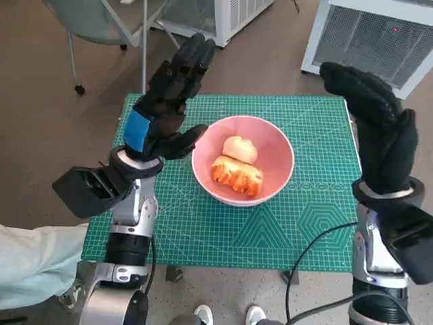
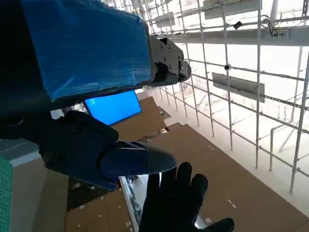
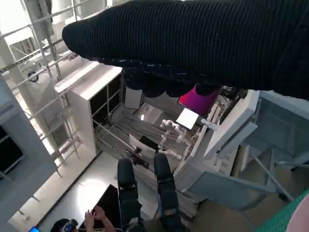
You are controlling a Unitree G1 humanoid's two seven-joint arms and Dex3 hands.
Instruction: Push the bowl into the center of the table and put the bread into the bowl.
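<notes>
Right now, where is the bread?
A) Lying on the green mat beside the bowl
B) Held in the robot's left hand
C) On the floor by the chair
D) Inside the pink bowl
D. In the head view two pieces of bread lie inside the pink bowl, which sits near the middle of the green mat; the left hand and right hand are both raised and hold nothing.

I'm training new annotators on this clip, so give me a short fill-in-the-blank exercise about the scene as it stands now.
1. The bread lies inside the pink ____.
2. The bowl stands on a ____ cutting mat.
3. The left hand has ____ tape on its back.
4. The right hand holds ____.

Missing words: bowl; green; blue; nothing
</notes>
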